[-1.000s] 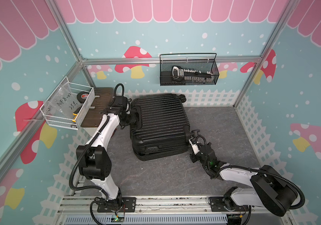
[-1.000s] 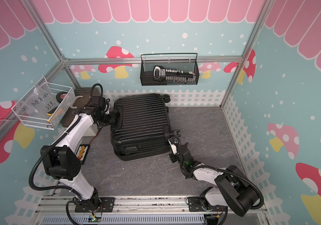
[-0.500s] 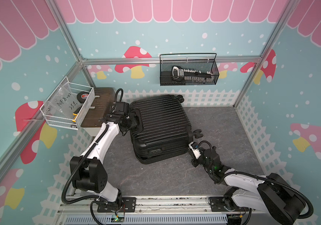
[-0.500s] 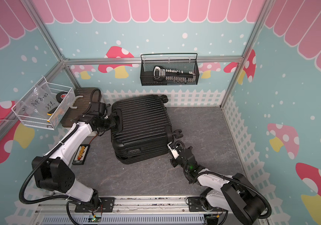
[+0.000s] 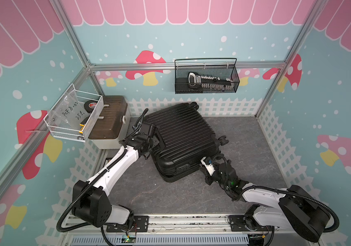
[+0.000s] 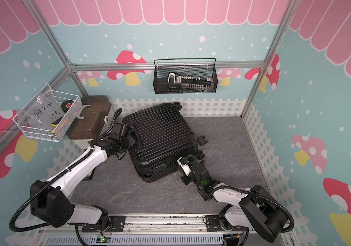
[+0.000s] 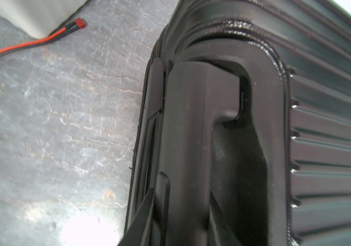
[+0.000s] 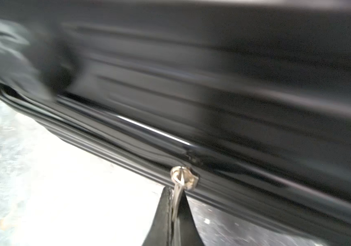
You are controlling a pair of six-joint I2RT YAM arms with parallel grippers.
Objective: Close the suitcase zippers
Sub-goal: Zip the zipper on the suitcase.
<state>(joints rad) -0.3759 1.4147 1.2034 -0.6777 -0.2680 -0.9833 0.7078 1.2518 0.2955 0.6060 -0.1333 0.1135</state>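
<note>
The suitcase (image 5: 183, 136) lies flat on the grey table (image 5: 255, 138), ribbed shell up and halves together, slightly askew between the two arms. The left arm (image 5: 125, 159) brings its jaws to the side nearest the beige box (image 5: 108, 121). The right arm (image 5: 262, 193) brings its jaws to the near corner.

The left wrist view shows what the top views hide. The left jaws grip the recessed handle (image 7: 187, 132), one finger on each side of its bar. The zipper track (image 7: 137, 136) runs along the seam beside it, and a red-and-black cable (image 7: 31, 43) lies on the table.

The right wrist view, blurred across the shell, shows the right jaws pinched shut on a silver zipper pull (image 8: 184, 177) at the seam. In both top views that pull is too small to make out.
</note>
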